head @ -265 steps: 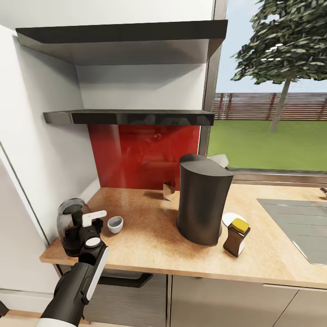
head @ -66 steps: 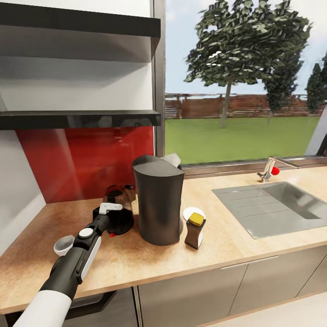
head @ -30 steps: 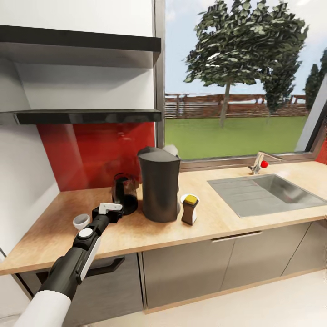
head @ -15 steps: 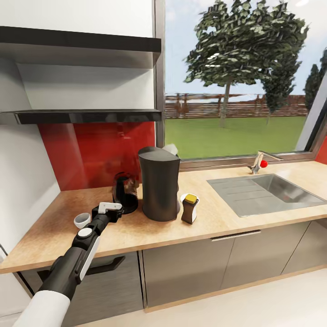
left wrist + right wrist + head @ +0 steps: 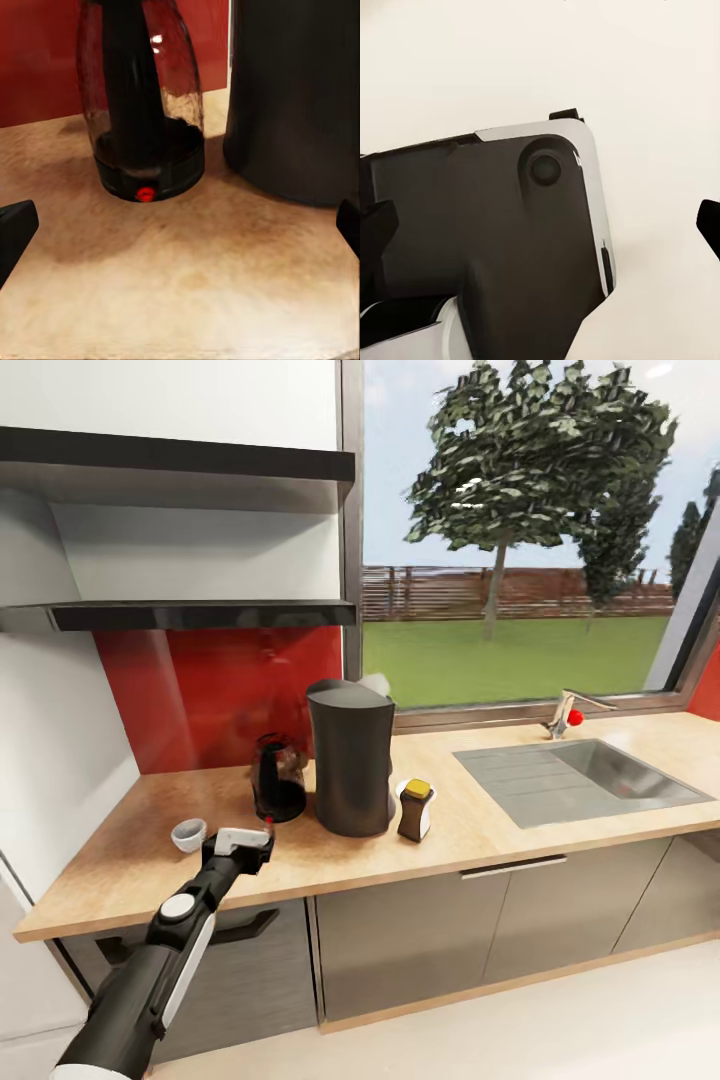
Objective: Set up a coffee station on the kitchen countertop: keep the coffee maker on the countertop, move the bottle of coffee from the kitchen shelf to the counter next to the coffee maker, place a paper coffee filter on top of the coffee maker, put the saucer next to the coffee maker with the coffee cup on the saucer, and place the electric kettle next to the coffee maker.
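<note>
The tall dark coffee maker (image 5: 350,770) stands on the wood-grain kitchen countertop (image 5: 470,850). Just left of it stands the glass electric kettle (image 5: 278,780), also seen close up as the kettle (image 5: 142,120) with its red button beside the coffee maker (image 5: 296,97). My left gripper (image 5: 245,840) hovers open and empty near the counter's front edge, short of the kettle. The bottle of coffee (image 5: 415,810) stands right of the coffee maker, in front of the white saucer (image 5: 401,791). The coffee cup (image 5: 188,834) sits far left. An off-white paper coffee filter (image 5: 378,685) peeks from behind the maker's top. My right gripper (image 5: 540,225) is open over the pale floor.
A steel sink (image 5: 580,775) with a tap (image 5: 565,715) is set into the counter at the right. The dark kitchen shelf (image 5: 200,615) hangs above the red backsplash. Grey cabinet fronts (image 5: 410,940) run below. Bare counter lies between the cup and the kettle.
The kettle went from the counter's left end to beside the coffee maker. My left gripper has let it go and drawn back toward the front edge. The camera has pulled back.
</note>
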Robot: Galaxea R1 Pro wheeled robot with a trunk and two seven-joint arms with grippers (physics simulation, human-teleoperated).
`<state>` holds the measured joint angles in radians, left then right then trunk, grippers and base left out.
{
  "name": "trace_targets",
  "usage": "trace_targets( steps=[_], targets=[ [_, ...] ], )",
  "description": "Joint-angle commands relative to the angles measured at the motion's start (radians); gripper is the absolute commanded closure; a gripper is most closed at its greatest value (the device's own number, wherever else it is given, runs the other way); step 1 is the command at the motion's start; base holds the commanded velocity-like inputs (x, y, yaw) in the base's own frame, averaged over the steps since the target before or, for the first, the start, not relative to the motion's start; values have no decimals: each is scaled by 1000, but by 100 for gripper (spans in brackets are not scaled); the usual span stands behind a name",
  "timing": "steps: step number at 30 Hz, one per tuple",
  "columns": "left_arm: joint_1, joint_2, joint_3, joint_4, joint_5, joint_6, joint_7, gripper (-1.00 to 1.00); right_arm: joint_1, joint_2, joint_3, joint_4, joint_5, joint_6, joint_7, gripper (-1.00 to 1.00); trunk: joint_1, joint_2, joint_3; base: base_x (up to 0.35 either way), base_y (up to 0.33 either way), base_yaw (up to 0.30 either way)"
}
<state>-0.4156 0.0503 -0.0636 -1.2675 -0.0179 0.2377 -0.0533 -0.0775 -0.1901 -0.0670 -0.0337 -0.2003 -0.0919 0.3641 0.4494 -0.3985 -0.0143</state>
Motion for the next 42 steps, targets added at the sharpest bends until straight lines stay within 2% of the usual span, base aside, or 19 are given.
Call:
trace_targets(
  steps=[1, 7, 10, 17, 20, 26, 31, 33, 38, 42],
  targets=[
    [9, 0, 0, -11, -2, 5, -7, -100, -1, 0, -6, 1, -2, -2, 6, -100, 1, -2, -1, -8, 0, 0],
    [105, 2, 3, -100, -2, -2, -22, -100, -1, 1, -7, 1, -2, -2, 6, -100, 1, -2, -1, -2, 0, 0],
    [154, 3, 6, -125, -2, -44, -19, -100, -1, 1, -7, 1, -2, -2, 6, -100, 1, -2, -1, 0, 0, 0],
    [286, 3, 11, -138, -2, -237, -8, -100, -1, 1, -7, 1, -2, -2, 6, -100, 1, -2, -1, 0, 0, 0],
    [345, 3, 12, -139, -2, -294, -5, -100, -1, 1, -7, 1, -2, -3, 6, -100, 1, -2, -1, 0, 0, 0],
    [428, 4, 13, -138, -2, -323, -4, -100, -1, 1, -6, 1, -2, -3, 6, -100, 1, -2, -1, 0, 0, 0],
    [518, 5, 13, -119, -4, -329, -4, -100, -1, 1, -7, 0, -3, -4, 6, -100, 1, -2, -1, 0, 0, 0],
    [577, 7, 13, -60, -6, -330, -5, -100, -1, 1, -7, -5, -4, -5, 6, -100, 1, -2, -1, 0, 0, 0],
    [597, 10, 13, 88, -8, -328, 8, -100, -1, 1, -7, -26, -4, -5, 6, -100, 1, -2, -1, 0, 0, 0],
    [598, 12, 23, 285, -8, -324, 58, -100, -1, 1, -8, -30, -4, -4, 6, -100, 1, -2, -1, 0, 0, 0]
  ],
)
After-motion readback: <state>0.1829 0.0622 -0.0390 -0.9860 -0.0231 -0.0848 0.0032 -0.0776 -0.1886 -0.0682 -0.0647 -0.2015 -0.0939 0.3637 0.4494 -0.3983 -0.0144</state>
